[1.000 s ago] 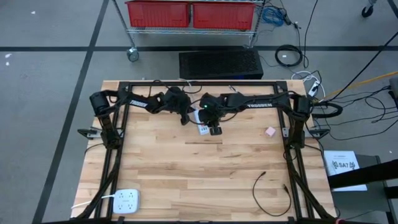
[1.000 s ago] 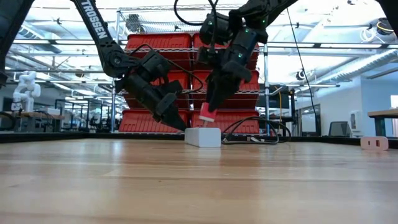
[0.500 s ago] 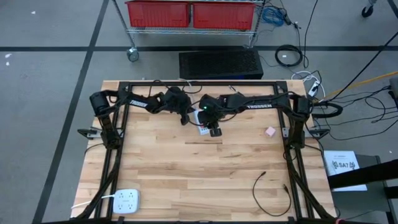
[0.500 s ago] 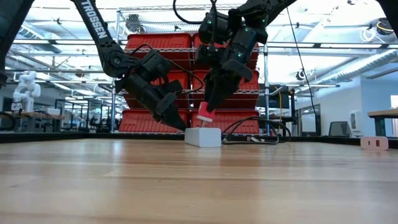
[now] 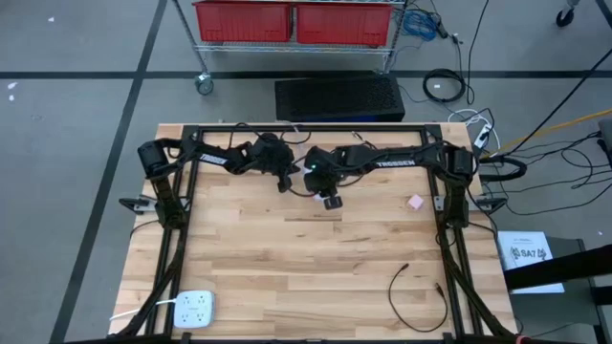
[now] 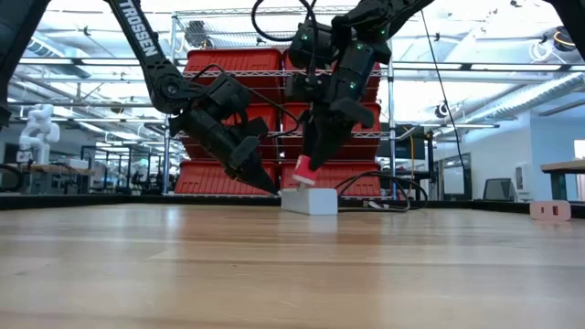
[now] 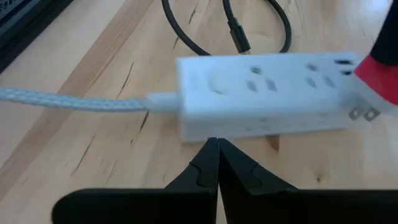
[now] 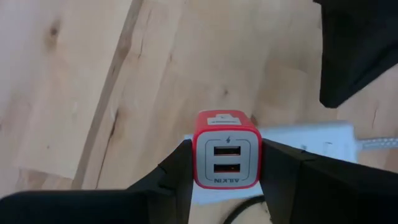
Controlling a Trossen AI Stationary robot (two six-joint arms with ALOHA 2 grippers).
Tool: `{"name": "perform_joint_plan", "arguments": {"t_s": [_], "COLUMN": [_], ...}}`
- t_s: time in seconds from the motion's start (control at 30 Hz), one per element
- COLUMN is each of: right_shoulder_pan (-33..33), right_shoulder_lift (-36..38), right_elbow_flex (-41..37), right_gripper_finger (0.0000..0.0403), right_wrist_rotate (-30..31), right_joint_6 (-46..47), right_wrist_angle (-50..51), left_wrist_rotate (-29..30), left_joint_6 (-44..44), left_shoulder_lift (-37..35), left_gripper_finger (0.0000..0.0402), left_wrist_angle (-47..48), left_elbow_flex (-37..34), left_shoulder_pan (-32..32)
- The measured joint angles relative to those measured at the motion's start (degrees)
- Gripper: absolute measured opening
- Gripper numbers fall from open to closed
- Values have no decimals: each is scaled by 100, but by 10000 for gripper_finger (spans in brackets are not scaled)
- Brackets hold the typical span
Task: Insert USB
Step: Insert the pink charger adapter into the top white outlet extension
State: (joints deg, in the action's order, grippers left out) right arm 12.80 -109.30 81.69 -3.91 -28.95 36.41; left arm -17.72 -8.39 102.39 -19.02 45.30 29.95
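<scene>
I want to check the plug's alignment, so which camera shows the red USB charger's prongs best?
The left wrist view: the red charger hangs at the white power strip, its metal prongs bare. The right wrist view shows only its USB face between the right gripper's fingers. The low view shows a small red block; the high view hides it.

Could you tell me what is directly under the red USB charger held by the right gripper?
The white power strip lies under the red USB charger, which the right gripper holds between its fingers. Its prongs point at the strip's outlets; they have not entered yet.
</scene>
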Motion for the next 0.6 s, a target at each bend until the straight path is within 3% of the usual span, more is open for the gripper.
{"name": "perform_joint_plan", "arguments": {"t_s": [0.27, 0.33, 0.6], "right_shoulder_pan": [-4, 18, 622], "right_shoulder_lift": [4, 21, 22], "right_elbow_flex": [276, 385, 485], "right_gripper_finger": [119, 119, 119], "right_wrist_rotate": [17, 306, 537], "right_joint_6": [-67, -228, -793], "right_wrist_angle": [300, 298, 107], "left_wrist_rotate": [-2, -4, -4], "left_joint_6": [-101, -102, -102], "left_shoulder_lift": [0, 0, 0], "left_gripper_finger": [8, 8, 8], "left_wrist_angle": [5, 4, 5], "left_elbow_flex": [0, 0, 0], "left_shoulder_pan": [0, 0, -11]}}
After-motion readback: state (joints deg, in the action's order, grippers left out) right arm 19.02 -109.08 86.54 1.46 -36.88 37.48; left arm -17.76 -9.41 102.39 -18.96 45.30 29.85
